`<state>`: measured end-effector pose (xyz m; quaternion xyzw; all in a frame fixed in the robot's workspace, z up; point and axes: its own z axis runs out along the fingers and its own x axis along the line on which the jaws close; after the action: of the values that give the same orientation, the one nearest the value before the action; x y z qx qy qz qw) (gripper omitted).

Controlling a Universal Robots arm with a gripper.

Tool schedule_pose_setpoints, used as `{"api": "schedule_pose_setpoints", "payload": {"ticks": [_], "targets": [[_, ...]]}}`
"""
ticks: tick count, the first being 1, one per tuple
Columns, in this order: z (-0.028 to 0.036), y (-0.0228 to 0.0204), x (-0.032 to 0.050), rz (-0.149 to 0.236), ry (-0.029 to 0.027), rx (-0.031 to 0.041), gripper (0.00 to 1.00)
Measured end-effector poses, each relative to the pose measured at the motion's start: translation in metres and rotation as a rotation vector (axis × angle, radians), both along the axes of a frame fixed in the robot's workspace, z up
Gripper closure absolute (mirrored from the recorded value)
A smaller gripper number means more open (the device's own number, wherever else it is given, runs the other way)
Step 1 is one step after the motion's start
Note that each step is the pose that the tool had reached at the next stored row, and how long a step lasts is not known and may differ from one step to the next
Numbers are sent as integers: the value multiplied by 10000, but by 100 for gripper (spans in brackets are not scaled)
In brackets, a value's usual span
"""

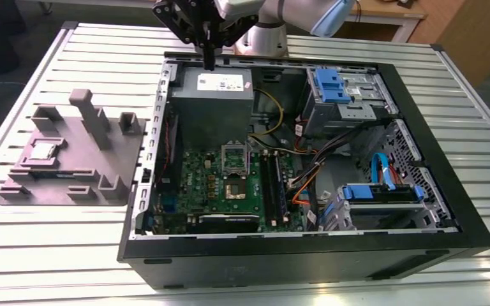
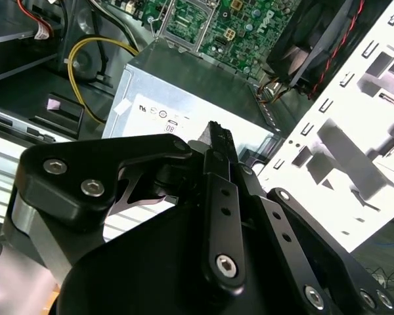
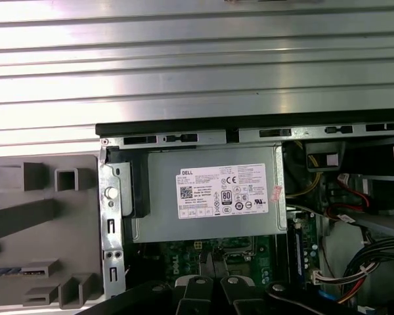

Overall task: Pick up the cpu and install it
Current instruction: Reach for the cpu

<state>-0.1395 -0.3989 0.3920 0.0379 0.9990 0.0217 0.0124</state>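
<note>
The gripper (image 1: 208, 63) is held over the grey box (image 1: 212, 105), fingers pressed together, nothing gripped. A white printed label (image 3: 224, 190) is carried by the box. The cpu (image 1: 41, 151) is seen lying in the tray (image 1: 100, 186), well apart from the gripper.

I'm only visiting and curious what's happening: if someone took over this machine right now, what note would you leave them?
Tool: shut, holding nothing, hanging over the grey power supply box at the far side of the computer case.
Cpu: lying in the grey tray, on the exterior view's left of the case.
Socket: on the motherboard, looks empty.
Done: nothing that shows.
Left: the pick-up and the install.
</note>
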Motion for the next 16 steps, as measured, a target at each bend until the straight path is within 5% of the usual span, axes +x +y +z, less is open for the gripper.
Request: {"api": "schedule_pose_setpoints", "payload": {"ticks": [16], "targets": [[-6, 0, -33, 0, 17, 1, 90]]}}
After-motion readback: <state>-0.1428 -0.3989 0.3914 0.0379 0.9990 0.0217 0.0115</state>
